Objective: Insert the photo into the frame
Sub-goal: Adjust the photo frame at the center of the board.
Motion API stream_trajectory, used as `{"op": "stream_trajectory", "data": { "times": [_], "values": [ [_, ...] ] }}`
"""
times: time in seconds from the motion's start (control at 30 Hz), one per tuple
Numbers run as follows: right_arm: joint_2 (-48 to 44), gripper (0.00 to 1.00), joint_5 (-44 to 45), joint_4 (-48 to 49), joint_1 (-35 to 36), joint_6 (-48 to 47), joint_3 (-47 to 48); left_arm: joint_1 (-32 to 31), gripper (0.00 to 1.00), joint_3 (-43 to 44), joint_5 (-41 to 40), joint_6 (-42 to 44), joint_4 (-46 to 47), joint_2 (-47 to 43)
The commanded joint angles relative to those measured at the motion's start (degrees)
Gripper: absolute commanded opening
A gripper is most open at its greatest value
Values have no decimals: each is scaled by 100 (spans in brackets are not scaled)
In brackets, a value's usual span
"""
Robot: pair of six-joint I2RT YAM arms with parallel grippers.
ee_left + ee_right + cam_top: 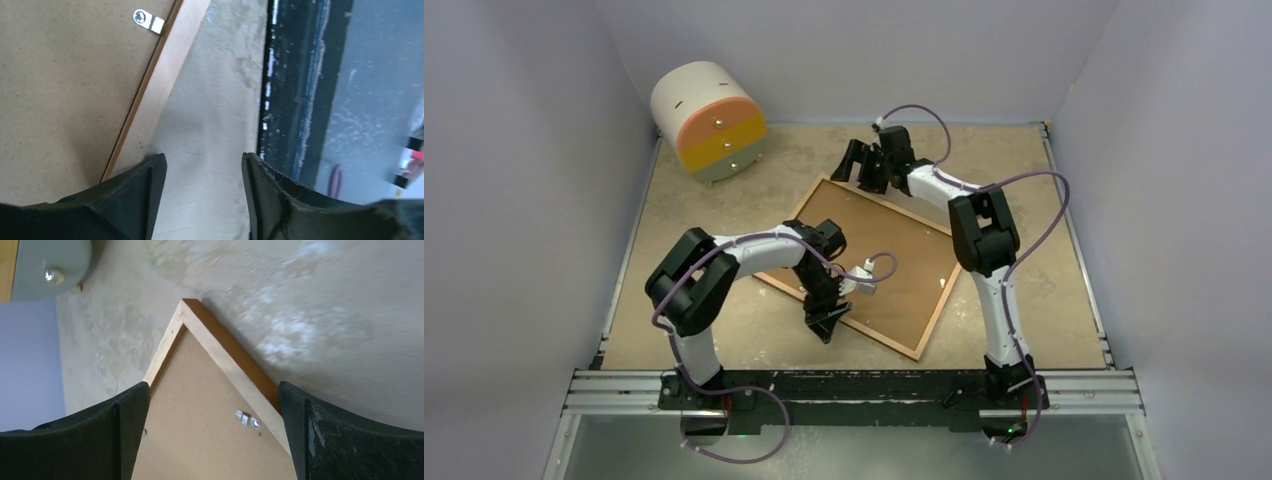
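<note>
The frame (937, 303) lies face down in the middle of the table, with the brown backing board (894, 265) filling its back. The photo is hidden. My left gripper (827, 330) hangs just off the frame's near edge. In the left wrist view this gripper (204, 160) is open over bare table, with the frame's rim (165, 85) and a metal clip (149, 21) to its left. My right gripper (861, 170) stands wide open above the frame's far corner (235, 365). Below its open jaws (214, 387) show the board (200, 440) and another clip (248, 420).
A round white drawer unit (709, 120) with orange, yellow and green fronts stands at the back left; its green drawer (50, 265) shows in the right wrist view. A black rail (285, 100) runs along the table's near edge. Pale walls close in three sides.
</note>
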Motion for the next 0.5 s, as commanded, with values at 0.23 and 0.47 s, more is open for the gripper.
{"op": "stream_trajectory", "data": {
  "times": [0.23,0.47],
  "values": [
    [-912,99,-38,-2096,54,-997,786,1783,87,1496,-152,853,-799,-762],
    [-3119,99,1064,-1675,-638,-532,-2056,3542,86,1631,-794,264,314,-523]
  ]
}}
